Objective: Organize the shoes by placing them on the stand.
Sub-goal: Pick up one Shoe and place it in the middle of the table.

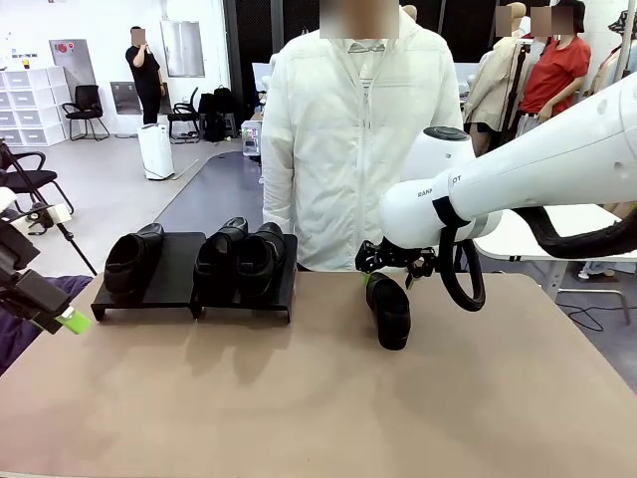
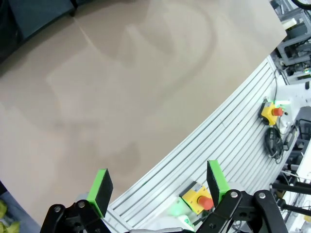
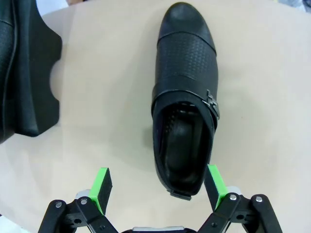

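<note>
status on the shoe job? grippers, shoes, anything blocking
Both grippers, left and right, open, empty. Three glossy black loafers on the low black stand; fourth loafer on the table under the right gripper. Path looks unobstructed.

Partial lettering on right arm (image 1: 518, 179) near wrist — too cut off to read; nothing else legible.

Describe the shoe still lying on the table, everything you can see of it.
The loose shoe is a black, leather-look slip-on with a rounded toe, a perforated vamp, a strap with a small metal buckle and a dark insole. It lies upright on the tan table, apart from the stand, toe away from the robot. The open right end effector hovers at its heel, not touching.
</note>
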### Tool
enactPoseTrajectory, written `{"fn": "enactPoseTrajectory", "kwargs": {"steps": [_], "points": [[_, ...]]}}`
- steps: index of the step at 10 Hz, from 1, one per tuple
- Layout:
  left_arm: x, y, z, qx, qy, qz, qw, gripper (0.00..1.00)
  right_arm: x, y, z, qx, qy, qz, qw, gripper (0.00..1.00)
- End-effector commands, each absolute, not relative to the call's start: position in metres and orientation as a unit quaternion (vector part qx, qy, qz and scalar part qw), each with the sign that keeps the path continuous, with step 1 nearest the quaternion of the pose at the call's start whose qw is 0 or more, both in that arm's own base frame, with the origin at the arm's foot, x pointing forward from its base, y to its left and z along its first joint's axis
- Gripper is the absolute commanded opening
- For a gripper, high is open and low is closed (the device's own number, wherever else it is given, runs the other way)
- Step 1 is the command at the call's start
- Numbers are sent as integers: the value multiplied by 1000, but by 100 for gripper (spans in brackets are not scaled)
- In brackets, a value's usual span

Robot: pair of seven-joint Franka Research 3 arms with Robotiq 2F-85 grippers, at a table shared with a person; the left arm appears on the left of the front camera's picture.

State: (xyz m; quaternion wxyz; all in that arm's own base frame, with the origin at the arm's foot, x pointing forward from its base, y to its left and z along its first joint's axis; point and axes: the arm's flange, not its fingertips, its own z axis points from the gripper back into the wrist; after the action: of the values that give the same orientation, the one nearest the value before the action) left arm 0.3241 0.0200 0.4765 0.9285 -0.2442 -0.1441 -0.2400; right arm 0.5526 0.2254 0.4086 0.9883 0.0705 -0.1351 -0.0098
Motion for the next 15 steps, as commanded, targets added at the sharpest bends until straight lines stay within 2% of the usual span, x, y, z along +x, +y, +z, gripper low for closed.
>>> {"fn": "enactPoseTrajectory", "kwargs": {"steps": [1, 8, 9, 10, 15], "points": [[324, 21, 479, -247, -141, -238, 929, 100, 570, 236, 409, 39, -114, 23, 993, 100], [324, 21, 479, -247, -141, -238, 929, 100, 604, 263, 361, 19, -28, -5, 999, 100], [324, 21, 479, -247, -141, -238, 929, 100, 603, 263, 361, 19, -26, -4, 999, 40], [324, 21, 479, -247, -141, -238, 929, 100, 604, 263, 361, 23, -25, -2, 999, 0], [324, 21, 479, -247, -141, -238, 929, 100, 604, 262, 358, 8, -23, -12, 1000, 0]]}}
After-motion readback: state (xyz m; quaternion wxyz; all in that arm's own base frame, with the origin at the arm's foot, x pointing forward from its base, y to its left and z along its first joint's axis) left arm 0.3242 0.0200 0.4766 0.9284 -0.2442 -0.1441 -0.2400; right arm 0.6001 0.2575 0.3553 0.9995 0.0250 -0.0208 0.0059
